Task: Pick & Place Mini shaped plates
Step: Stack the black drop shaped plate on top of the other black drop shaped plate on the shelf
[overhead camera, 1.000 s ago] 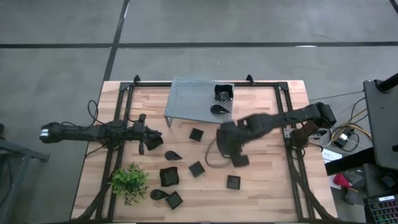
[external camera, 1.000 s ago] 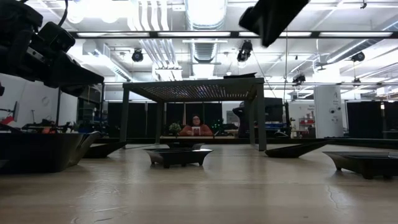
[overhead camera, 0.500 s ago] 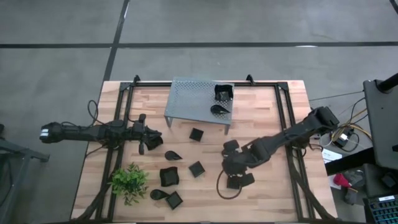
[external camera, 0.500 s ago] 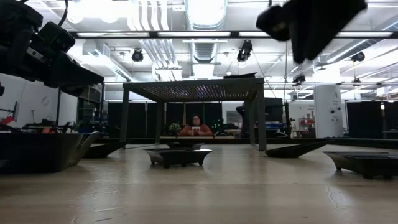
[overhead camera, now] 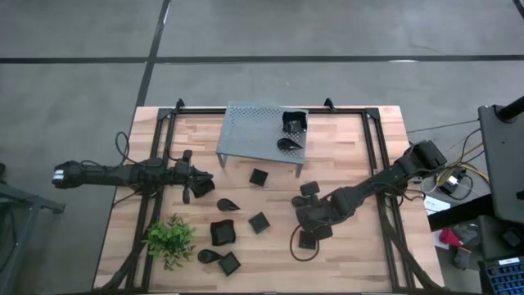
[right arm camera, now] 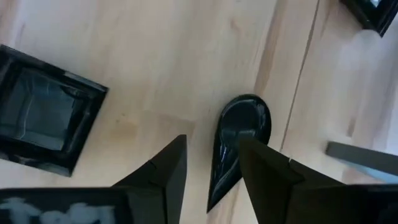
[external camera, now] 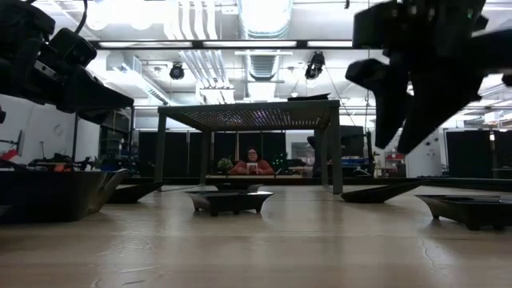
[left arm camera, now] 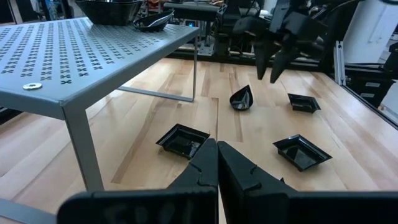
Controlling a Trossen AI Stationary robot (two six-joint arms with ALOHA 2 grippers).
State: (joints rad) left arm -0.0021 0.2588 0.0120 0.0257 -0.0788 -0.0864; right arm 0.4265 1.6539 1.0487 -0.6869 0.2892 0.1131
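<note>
Fingers of our right gripper (right arm camera: 208, 180) stand apart, pointing down over a black teardrop plate (right arm camera: 239, 140) that lies on the wooden table (overhead camera: 352, 147), with a square plate (right arm camera: 46, 118) just beside it. Our left gripper (left arm camera: 216, 163) waits shut near the table's left edge. Two more plates (overhead camera: 291, 131) sit on the grey perforated rack (overhead camera: 254, 135), and other plates (overhead camera: 223, 232) lie scattered on the table near the green plant (overhead camera: 170, 239).

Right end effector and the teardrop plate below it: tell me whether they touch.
Apart. The left wrist view shows the open right end effector hanging above the teardrop plate, with a clear gap between them.
</note>
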